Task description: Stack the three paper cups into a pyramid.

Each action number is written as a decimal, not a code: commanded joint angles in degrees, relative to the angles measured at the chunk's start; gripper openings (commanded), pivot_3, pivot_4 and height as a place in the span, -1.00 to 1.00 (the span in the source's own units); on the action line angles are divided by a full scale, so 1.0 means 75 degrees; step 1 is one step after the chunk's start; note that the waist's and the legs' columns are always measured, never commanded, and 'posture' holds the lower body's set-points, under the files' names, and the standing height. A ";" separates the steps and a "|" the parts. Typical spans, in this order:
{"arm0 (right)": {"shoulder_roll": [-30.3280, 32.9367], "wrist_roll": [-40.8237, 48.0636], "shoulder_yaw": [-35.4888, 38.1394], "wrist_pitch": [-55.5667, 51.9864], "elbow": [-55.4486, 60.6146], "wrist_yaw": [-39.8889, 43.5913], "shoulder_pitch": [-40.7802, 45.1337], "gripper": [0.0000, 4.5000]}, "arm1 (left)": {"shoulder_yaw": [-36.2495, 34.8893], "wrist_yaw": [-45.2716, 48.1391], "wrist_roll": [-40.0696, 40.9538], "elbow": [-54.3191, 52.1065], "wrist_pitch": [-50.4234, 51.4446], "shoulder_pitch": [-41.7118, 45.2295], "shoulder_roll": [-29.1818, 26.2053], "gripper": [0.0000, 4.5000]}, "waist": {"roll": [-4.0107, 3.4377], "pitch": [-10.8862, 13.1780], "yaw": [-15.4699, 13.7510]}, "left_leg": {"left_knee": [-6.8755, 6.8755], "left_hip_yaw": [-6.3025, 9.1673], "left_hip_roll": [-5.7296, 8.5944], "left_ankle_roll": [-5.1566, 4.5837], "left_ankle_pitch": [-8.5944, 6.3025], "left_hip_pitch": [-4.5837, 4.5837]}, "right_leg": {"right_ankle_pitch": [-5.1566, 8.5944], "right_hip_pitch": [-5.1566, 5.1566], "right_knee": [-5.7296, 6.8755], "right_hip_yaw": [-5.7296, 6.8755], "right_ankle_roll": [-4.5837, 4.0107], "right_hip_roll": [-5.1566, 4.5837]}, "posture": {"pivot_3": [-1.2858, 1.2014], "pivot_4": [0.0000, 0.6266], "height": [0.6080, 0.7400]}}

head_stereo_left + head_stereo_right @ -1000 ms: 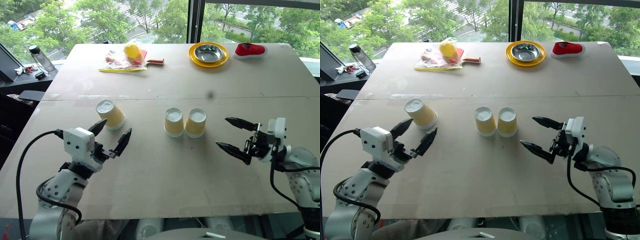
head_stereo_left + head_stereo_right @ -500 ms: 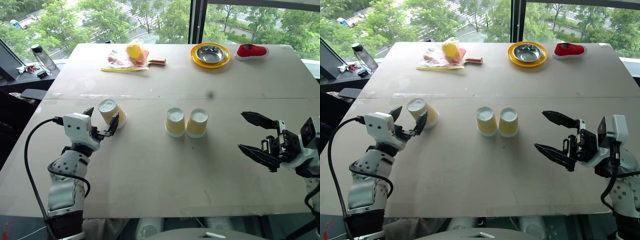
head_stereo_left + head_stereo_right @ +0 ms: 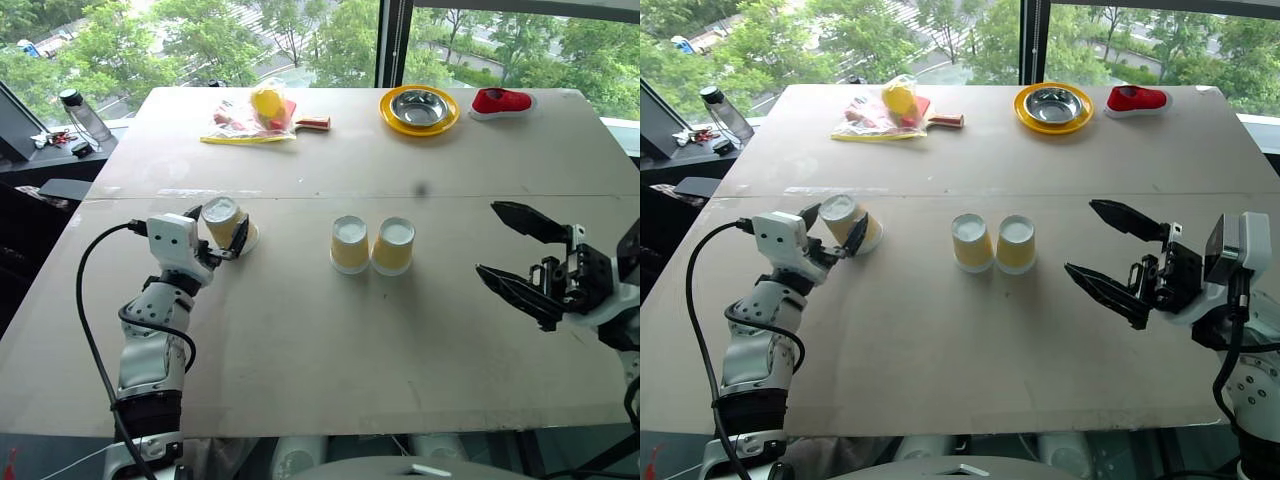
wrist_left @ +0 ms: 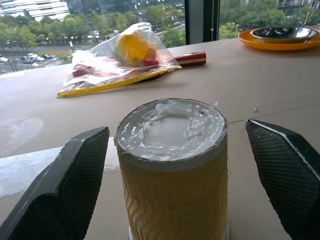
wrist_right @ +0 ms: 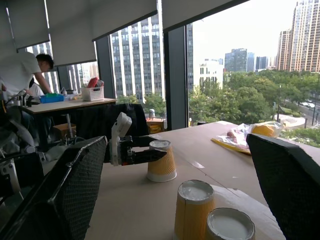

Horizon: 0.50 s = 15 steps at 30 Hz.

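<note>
Left gripper [image 3: 222, 232] stands with its two fingers spread wide, one on either side of a lone upside-down paper cup [image 3: 226, 222] on the table [image 3: 300, 330]; gaps show between cup and fingers, so no grip. Toward the middle, two more inverted paper cups [image 3: 349, 243] [image 3: 394, 245] stand touching, side by side. No cup rests on another. At the right, the right gripper [image 3: 515, 262] hovers above the table, fingers wide apart, holding nothing, well apart from the pair.

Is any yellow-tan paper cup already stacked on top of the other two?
No: the lone yellow-tan paper cup stands on the table apart from the side-by-side pair.
</note>
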<state>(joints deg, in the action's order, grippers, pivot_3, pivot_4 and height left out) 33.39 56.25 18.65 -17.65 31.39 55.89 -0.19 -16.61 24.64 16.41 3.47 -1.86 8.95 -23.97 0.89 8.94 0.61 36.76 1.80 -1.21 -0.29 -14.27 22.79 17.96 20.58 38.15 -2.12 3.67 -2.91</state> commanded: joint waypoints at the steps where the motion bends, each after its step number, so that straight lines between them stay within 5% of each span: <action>1: 0.0123 0.0073 0.0038 -0.0054 0.0063 0.0030 0.0060 0.97 | -0.0054 -0.0078 -0.0045 0.0031 -0.0159 0.0142 0.0008 1.00 | 0.0000 0.0000 0.0001 | 0.0000 0.0000 0.0000 0.0000 0.0000 0.0000 | 0.0000 0.0000 0.0000 0.0000 0.0000 0.0000 | 0.03 -0.52 1.00; 7: 0.0260 -0.0170 0.0046 -0.0045 -0.0196 0.0190 -0.0042 0.97 | 0.0022 -0.0067 -0.0019 0.0130 -0.0169 0.0321 0.0078 1.00 | 0.0001 -0.0001 -0.0002 | 0.0004 0.0000 0.0001 0.0000 0.0000 0.0001 | 0.0000 -0.0001 0.0001 0.0001 0.0000 0.0000 | 0.03 -0.52 1.00; 13: 0.0197 -0.0242 0.0127 0.0088 -0.0326 0.0482 -0.0247 1.00 | 0.0085 -0.0030 0.0009 0.0058 -0.0158 0.0333 0.0129 0.03 | 0.0001 -0.0001 0.0000 | 0.0004 0.0001 0.0001 0.0000 0.0000 0.0001 | 0.0000 -0.0001 0.0002 0.0001 0.0000 0.0001 | 0.03 -0.52 1.00; 15: 0.0262 -0.0235 0.0194 0.0082 -0.0357 0.0607 -0.0383 1.00 | 0.0089 -0.0062 0.0007 -0.0035 -0.0101 0.0318 0.0131 -0.02 | 0.0002 -0.0001 -0.0002 | 0.0005 0.0001 0.0001 0.0000 0.0000 0.0001 | 0.0000 -0.0001 0.0002 0.0002 0.0000 0.0001 | 0.03 -0.52 1.00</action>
<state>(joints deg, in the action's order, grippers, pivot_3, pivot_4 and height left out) 34.95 54.21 18.48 -18.02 28.09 59.29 -2.59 -15.67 24.54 16.39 5.18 -1.98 11.13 -22.96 0.90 8.93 0.60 36.80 1.81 -1.20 -0.29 -14.27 22.80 17.96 20.57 38.17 -2.10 3.67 -2.90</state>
